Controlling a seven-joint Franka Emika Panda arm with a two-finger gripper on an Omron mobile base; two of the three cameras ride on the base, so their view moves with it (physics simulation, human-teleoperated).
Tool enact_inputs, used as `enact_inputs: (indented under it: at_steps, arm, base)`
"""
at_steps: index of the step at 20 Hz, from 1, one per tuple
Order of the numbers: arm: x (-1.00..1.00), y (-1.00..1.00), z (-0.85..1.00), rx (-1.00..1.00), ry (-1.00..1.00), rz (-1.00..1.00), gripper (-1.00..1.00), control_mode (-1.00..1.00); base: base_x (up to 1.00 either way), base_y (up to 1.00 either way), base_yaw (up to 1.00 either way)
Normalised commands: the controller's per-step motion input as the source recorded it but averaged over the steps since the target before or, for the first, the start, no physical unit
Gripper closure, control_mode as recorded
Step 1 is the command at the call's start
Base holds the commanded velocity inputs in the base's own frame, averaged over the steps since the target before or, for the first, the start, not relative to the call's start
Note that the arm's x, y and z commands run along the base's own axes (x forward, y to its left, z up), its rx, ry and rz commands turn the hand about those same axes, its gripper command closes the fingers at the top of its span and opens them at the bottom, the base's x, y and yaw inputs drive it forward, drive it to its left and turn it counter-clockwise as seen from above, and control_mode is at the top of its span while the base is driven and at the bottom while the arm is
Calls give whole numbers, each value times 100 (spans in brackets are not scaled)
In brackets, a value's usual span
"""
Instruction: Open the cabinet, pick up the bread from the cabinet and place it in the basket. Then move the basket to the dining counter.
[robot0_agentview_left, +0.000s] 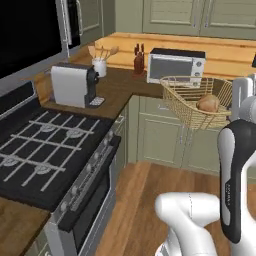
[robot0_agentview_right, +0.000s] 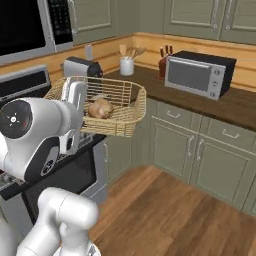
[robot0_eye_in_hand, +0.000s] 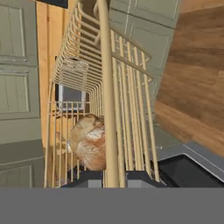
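The golden wire basket (robot0_agentview_left: 182, 107) hangs tilted in the air, above the floor and in front of the lower cabinet doors. The bread (robot0_agentview_left: 208, 103), a round brown roll, lies inside it against the lower mesh. In the right base view the basket (robot0_agentview_right: 122, 122) is at my hand's side, with the bread (robot0_agentview_right: 100, 108) on its floor. My gripper (robot0_eye_in_hand: 111, 177) is shut on the rim wire of the basket (robot0_eye_in_hand: 107, 87), and the bread (robot0_eye_in_hand: 89, 142) sits just behind the wires. The cabinet (robot0_agentview_left: 87, 17) with the silver bar handle stands shut at the upper left. The dining counter is out of view.
A black stove (robot0_agentview_left: 45, 150) fills the left. On the dark wood worktop stand a coffee machine (robot0_agentview_left: 72, 85), a utensil cup (robot0_agentview_left: 100, 66), a knife block (robot0_agentview_left: 138, 60) and a silver oven (robot0_agentview_left: 175, 65). Wooden floor (robot0_agentview_right: 165, 210) lies open below the basket.
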Motion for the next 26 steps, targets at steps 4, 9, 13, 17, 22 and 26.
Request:
enact_inputs:
  at_steps: [4, 9, 13, 17, 22, 26]
  arm:
    - [0, 0, 0, 0, 0, 0, 100, 100]
    - [0, 0, 0, 0, 0, 0, 100, 100]
    - [0, 0, 0, 0, 0, 0, 100, 100]
    - [0, 0, 0, 0, 0, 0, 100, 100]
    - [0, 0, 0, 0, 0, 0, 100, 100]
    - [0, 0, 0, 0, 0, 0, 100, 100]
  base:
    - [21, -57, -70]
    - [25, -42, -63]
    - [22, -33, -58]
    - [32, -17, -53]
    - [45, 0, -65]
    - [23, 1, -84]
